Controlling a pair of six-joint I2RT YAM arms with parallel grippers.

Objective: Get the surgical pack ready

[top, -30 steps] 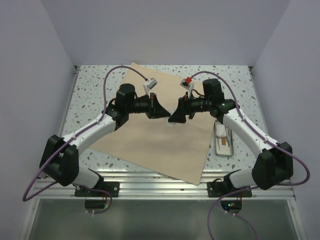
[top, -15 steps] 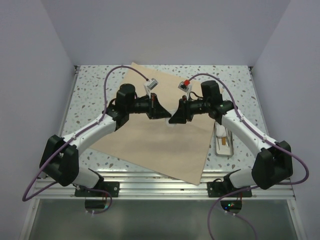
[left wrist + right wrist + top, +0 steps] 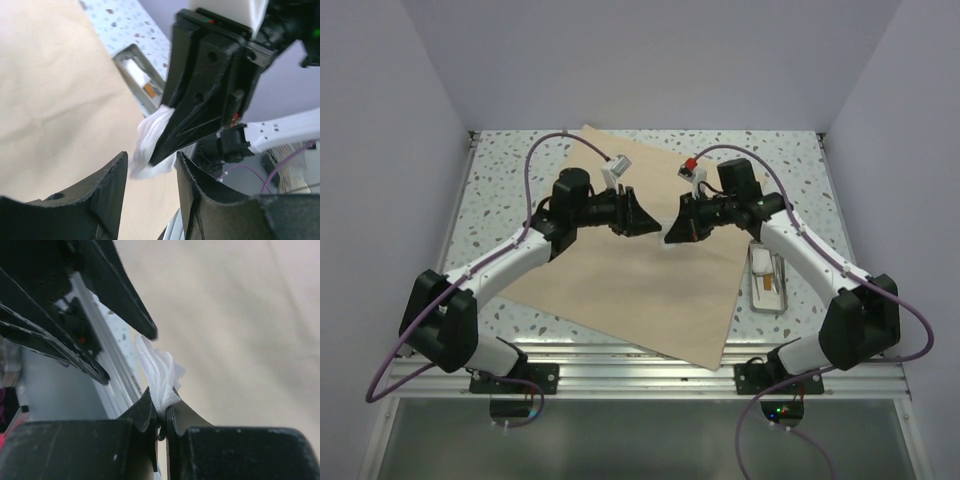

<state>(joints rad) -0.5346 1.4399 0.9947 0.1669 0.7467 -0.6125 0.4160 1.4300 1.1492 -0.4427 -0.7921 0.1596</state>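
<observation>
Cloth covered most of the bench [image 3: 500,170] in front of you: the surgical pack [image 3: 620,290] lay opened out as one wide tan sheet, flat, turned so that one corner pointed to the back wall and another hung near the front rail. Its surface showed only soft creases.

Your two arms met over the middle of that sheet, the left arm [image 3: 510,262] reaching in from one side and the right arm [image 3: 810,262] from the other, with the tips almost touching above the cloth.

Your right jaws were pinched tight on a small wad of white gauze [image 3: 150,145]. The right wrist view showed the folded layers fanning out just past the tips.

Your left jaws stood parted, holding nothing. The free end of the gauze hung in the gap between their two fingers, and the left wrist view showed space on either side of it.

Just beside the sheet's right edge, on the bare bench, sat a small silver tray [image 3: 768,308]. It held a few small items, too small for you to make out from the top view.
</observation>
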